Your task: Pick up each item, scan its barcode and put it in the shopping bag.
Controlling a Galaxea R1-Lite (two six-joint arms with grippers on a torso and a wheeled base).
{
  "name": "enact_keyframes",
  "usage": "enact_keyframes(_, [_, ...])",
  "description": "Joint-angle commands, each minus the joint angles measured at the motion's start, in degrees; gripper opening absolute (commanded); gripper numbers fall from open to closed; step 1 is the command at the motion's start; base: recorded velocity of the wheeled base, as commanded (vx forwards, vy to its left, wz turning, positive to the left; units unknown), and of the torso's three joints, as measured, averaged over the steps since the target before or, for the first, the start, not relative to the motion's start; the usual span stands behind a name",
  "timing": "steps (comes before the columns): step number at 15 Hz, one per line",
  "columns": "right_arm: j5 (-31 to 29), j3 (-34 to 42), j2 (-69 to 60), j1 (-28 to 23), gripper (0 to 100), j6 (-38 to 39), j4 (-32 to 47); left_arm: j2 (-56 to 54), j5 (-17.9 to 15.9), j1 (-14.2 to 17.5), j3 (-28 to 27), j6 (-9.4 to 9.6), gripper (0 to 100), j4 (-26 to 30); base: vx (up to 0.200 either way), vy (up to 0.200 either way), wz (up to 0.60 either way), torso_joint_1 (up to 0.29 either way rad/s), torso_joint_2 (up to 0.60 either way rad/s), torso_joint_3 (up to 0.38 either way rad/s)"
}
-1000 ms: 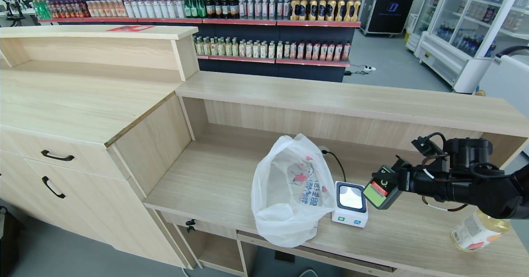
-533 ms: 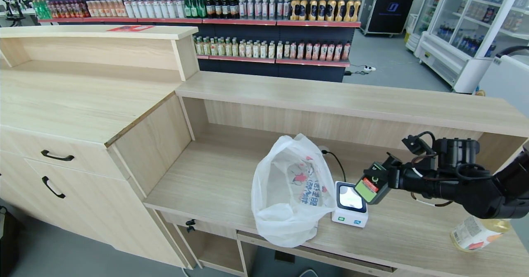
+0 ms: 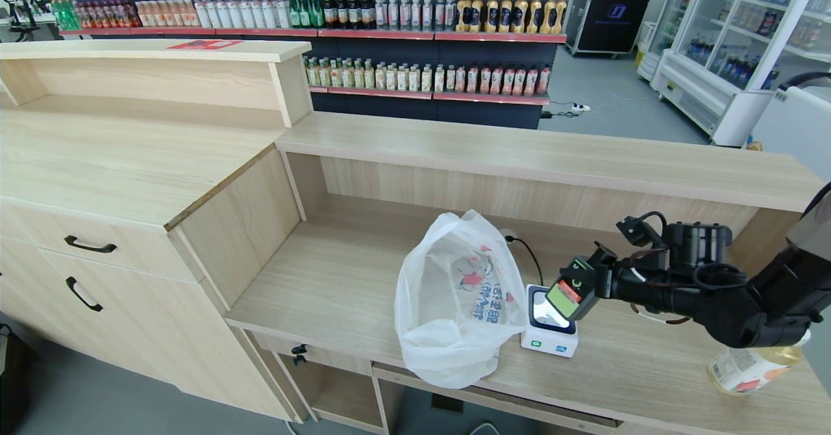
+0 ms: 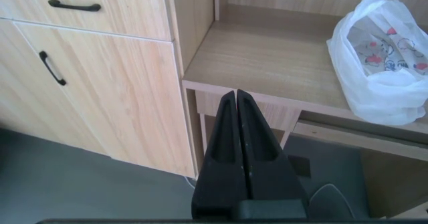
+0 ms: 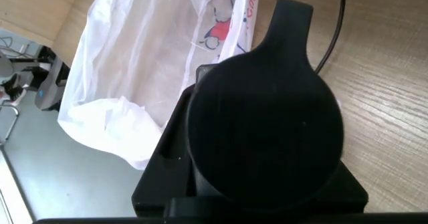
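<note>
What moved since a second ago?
The right gripper, shut on the green-labelled item, carried it toward the robot's left, from beside the scanner to above its window. Nothing was picked up or let go. The shopping bag, the scanner and the bottle on the counter stayed put.

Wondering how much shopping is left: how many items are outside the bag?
2: a green-labelled item held by the right gripper by the scanner, and a bottle at the counter's right end. More may be hidden.
</note>
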Motion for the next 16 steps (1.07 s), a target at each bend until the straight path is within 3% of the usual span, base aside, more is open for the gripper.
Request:
enact_keyframes(1, [-0.04,-1.18,2.0,0.07,0,0.06,-0.26,-0.02,0.02,0.04,0.0,0.0,0,0.0,0.0,0.0,0.0,0.0,0.0,0.0])
enact_keyframes(16, [-0.04,-2.14,5.43,1.83,0,2.7,-3.51,-0.02,0.02,0.04,0.0,0.0,0,0.0,0.0,0.0,0.0,0.0,0.0,0.0])
